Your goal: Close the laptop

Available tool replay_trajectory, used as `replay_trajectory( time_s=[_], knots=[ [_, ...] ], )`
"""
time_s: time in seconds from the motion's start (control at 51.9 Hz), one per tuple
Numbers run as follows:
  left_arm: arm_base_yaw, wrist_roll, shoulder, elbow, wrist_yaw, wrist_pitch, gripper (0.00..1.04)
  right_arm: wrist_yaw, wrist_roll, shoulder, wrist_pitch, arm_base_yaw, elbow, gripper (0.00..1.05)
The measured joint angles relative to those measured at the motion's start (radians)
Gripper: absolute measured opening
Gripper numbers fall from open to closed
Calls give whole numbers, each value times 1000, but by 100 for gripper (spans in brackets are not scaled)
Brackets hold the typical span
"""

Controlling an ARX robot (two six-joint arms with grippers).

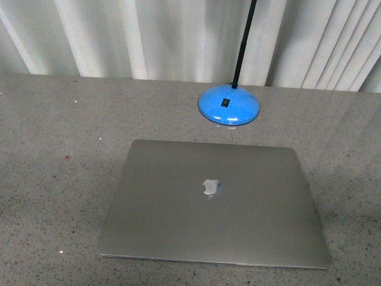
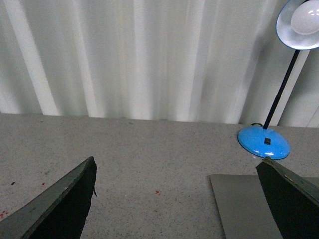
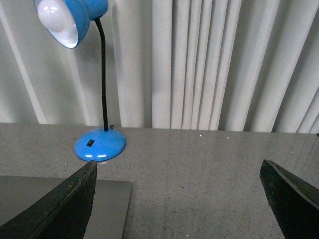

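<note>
Thin silver-grey metal laptop [image 1: 214,205]: lid flat shut, central on speckled grey surface [image 1: 53,149], near blue dome-based desk lamp [image 1: 228,105]. Left claw [image 2: 177,199], right claw [image 3: 179,199]: spread, empty. Risk: needless contact scratching lid.

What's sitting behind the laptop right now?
Behind the laptop, the blue lamp base stands on the table, apart from it; pleated curtain beyond. With the lid shut, keyboard and screen are hidden.
</note>
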Motion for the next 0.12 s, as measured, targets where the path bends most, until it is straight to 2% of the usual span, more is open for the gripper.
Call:
replay_trajectory(
  time_s=[0.116],
  knots=[
    [0,0,0,0,0,0,98,0,0,0,0,0,0,97]
  ],
)
